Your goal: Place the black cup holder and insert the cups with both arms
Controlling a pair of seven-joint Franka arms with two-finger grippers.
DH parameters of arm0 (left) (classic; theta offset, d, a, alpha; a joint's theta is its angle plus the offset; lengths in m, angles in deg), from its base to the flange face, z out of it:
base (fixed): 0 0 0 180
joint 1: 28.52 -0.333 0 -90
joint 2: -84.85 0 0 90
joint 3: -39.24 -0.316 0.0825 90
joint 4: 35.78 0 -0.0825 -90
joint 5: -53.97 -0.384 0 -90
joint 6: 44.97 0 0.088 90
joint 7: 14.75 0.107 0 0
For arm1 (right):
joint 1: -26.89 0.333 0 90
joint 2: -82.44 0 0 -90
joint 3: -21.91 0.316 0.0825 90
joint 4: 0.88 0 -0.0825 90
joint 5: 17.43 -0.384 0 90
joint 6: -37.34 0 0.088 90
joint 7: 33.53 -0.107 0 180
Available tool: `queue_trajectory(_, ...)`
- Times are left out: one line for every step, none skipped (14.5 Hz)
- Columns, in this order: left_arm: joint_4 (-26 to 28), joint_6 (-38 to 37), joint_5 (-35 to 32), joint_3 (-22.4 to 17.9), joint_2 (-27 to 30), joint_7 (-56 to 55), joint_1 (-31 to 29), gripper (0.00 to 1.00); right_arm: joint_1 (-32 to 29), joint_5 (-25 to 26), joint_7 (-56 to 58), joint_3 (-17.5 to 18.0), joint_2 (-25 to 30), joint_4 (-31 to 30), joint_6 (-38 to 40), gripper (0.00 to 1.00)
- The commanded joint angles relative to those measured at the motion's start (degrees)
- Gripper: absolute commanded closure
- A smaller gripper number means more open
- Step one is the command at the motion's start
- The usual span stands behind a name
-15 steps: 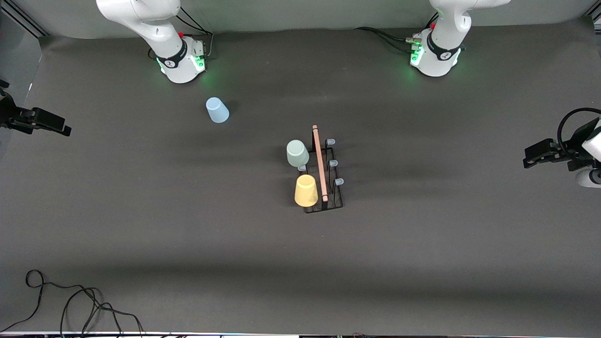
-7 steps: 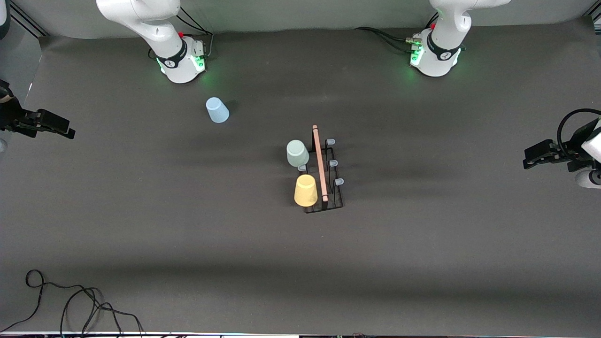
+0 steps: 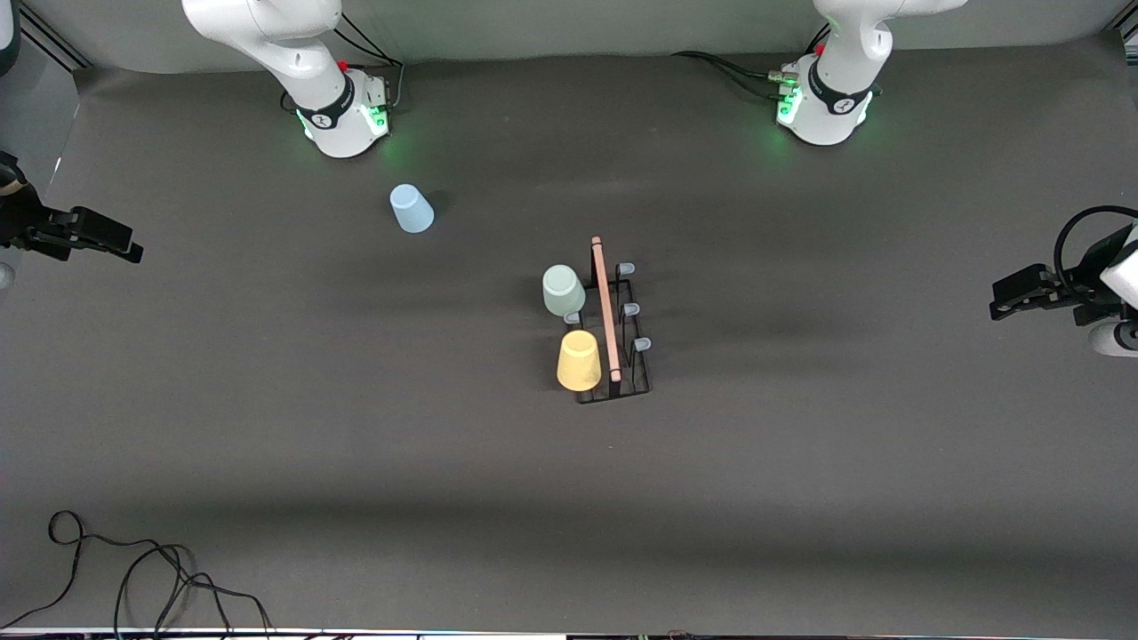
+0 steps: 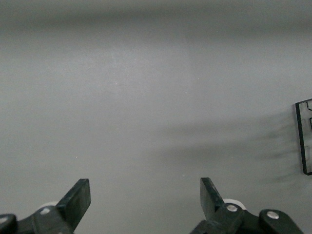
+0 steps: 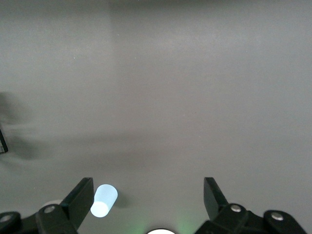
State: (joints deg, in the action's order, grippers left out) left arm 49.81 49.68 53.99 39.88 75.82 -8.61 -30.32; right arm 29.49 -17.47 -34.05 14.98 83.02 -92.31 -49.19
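The black cup holder (image 3: 625, 372) stands mid-table, its wooden handle (image 3: 606, 311) on top. A pale green cup (image 3: 564, 290) and a yellow cup (image 3: 579, 361) sit upside down on its side toward the right arm's end. A light blue cup (image 3: 411, 208) stands upside down on the table near the right arm's base, and shows in the right wrist view (image 5: 104, 201). My right gripper (image 3: 120, 244) (image 5: 147, 187) hangs open and empty over its end of the table. Over the other end, my left gripper (image 3: 1005, 302) (image 4: 145, 190) is open and empty; a holder corner (image 4: 303, 136) shows.
The right arm's base (image 3: 342, 116) and the left arm's base (image 3: 822, 107) stand along the table's edge farthest from the front camera. Loose black cables (image 3: 133, 569) lie at the near corner toward the right arm's end.
The right gripper has shifted slightly toward the table's middle. The left arm, the holder and the cups have not moved.
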Motion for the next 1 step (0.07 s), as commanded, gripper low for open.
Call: queue_trajectory(0.72,0.45,-0.73,-0.11,0.59,-0.16,0.57,0.00,1.34,1.18,0.52,0.43,1.00,-1.03,-0.57,0.00)
